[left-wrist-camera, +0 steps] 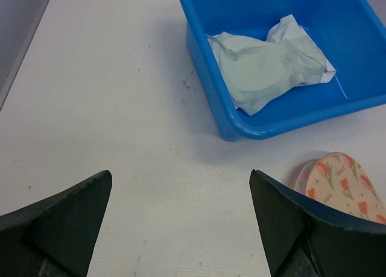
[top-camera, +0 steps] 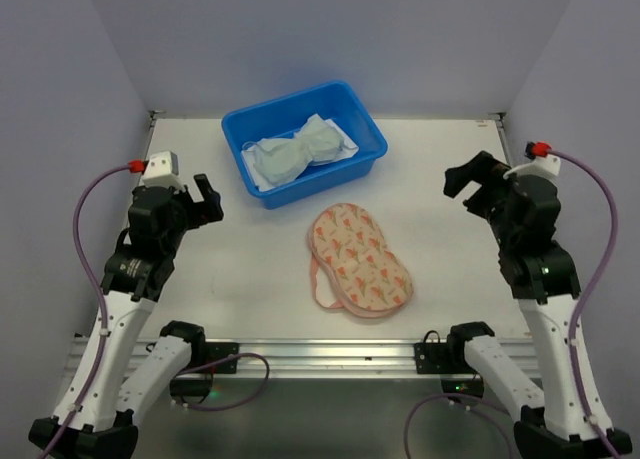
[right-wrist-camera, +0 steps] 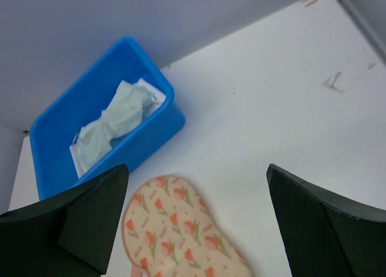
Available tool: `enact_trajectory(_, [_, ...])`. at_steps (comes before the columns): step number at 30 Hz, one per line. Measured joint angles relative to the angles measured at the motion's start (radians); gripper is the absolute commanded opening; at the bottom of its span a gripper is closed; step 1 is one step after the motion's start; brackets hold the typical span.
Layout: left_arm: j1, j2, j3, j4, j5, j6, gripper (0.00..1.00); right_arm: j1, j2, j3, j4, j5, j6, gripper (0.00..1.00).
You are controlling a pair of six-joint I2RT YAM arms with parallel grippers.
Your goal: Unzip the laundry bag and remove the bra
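The floral cream laundry bag (top-camera: 360, 259) lies flat on the white table at the centre; its end shows in the left wrist view (left-wrist-camera: 344, 186) and in the right wrist view (right-wrist-camera: 181, 235). The pale mint bra (top-camera: 300, 151) lies inside the blue bin (top-camera: 363, 104), also in the left wrist view (left-wrist-camera: 268, 63) and the right wrist view (right-wrist-camera: 111, 126). My left gripper (top-camera: 208, 201) is open and empty, raised at the left. My right gripper (top-camera: 466, 181) is open and empty, raised at the right. Both are well apart from the bag.
The blue bin (left-wrist-camera: 271, 129) stands at the back centre of the table. The table's back edge meets the wall (top-camera: 300, 39). A metal rail (top-camera: 320, 354) runs along the near edge by the arm bases.
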Motion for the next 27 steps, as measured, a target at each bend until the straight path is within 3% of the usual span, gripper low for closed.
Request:
enact_trajectory(5, [0.0,-0.056,0.114,-0.093,-0.037,-0.006,1.0,-0.001,-0.224,0.01,-0.051,0.131,-0.062,0.99])
enact_trajectory(12, [0.0,-0.19,0.311,-0.14,-0.122,0.008,1.0,-0.001,-0.468,0.078,-0.053,0.161,-0.171,0.99])
enact_trajectory(27, [0.0,-0.317,0.388,-0.22,-0.237,0.035,1.0,0.018,-0.658,0.016,-0.041,0.087,-0.294,0.99])
